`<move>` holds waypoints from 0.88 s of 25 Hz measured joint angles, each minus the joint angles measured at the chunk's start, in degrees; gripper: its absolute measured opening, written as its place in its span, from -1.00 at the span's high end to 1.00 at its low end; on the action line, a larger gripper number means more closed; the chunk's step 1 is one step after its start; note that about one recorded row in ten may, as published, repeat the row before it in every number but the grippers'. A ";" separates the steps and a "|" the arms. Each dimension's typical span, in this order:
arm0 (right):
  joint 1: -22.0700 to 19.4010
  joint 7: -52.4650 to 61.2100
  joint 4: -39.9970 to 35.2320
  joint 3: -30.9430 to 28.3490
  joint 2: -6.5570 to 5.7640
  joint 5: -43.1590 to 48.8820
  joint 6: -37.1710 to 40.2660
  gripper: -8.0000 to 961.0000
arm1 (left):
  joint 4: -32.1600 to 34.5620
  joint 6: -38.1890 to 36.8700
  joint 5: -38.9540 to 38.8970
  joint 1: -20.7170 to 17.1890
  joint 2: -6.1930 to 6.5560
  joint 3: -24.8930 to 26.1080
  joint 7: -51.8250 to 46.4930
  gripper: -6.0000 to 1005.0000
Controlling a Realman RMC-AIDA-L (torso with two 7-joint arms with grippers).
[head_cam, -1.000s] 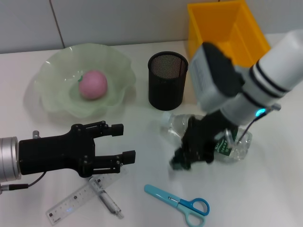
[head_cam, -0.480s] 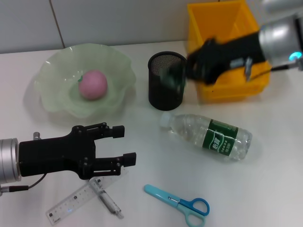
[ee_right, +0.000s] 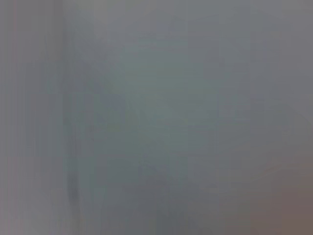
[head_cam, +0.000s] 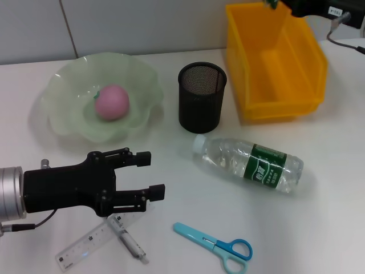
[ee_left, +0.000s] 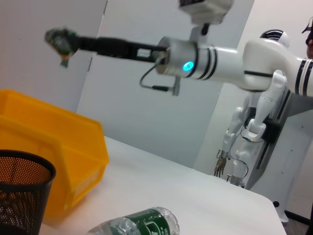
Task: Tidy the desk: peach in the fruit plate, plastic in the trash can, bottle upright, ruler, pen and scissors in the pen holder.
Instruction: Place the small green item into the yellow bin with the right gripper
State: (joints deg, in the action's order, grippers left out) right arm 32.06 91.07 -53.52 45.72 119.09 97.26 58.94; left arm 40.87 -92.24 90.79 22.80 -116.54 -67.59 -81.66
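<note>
1. White counter (head_cam: 171, 171) under a pale tiled wall carries the desk clutter, seen from the head camera.
2. Nearest the robot, a clear ruler (head_cam: 94, 240) and a pen (head_cam: 128, 240) lie crossed and touching, with blue scissors (head_cam: 219, 245) flat on the counter to their right.
3. Just above the ruler, the left pincer (head_cam: 145, 174) hovers with its black fingers spread wide, holding nothing.
4. At mid-counter a plastic bottle (head_cam: 251, 165) with a green label lies on its side, cap toward the pen holder.
5. Behind the bottle stands the black mesh pen holder (head_cam: 202, 97), upright.
6. Off to the left, the pink peach (head_cam: 112, 103) sits in the green fruit plate (head_cam: 63, 108).
7. At the far right, the yellow trash can (head_cam: 274, 63) stands beside the pen holder.
8. Above the far rim of the trash can, the right pincer (ee_left: 66, 41), seen from the left wrist camera on its outstretched arm, is closed around a crumpled scrap of plastic (ee_left: 58, 38).
9. Right wrist camera shows only a grey blur.
</note>
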 joint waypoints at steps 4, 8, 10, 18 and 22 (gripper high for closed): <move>1.11 -0.39 4.53 1.04 -0.15 0.30 -8.64 0.75 | 0.00 -0.05 0.00 0.18 0.00 0.00 -0.05 -0.62; 1.84 -3.40 7.37 3.31 -0.20 1.28 -12.90 0.74 | 0.00 -0.05 0.00 0.36 0.09 0.00 -0.06 -0.62; 1.91 -3.99 7.96 4.58 -0.17 1.48 -14.52 0.73 | 0.00 -0.05 0.00 0.43 0.15 0.00 -0.07 -0.62; 2.44 -4.00 9.22 5.74 -0.23 1.53 -16.20 0.70 | 0.00 -0.05 0.00 0.50 0.26 0.00 -0.08 -0.62; 2.46 -3.83 9.33 5.57 -0.25 1.53 -16.30 0.41 | 0.00 -0.04 0.00 0.50 0.25 0.00 -0.08 -0.62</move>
State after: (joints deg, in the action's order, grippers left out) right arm 34.53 87.24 -44.19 51.29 118.84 98.79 42.64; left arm 40.87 -92.28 90.79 23.29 -116.29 -67.59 -81.74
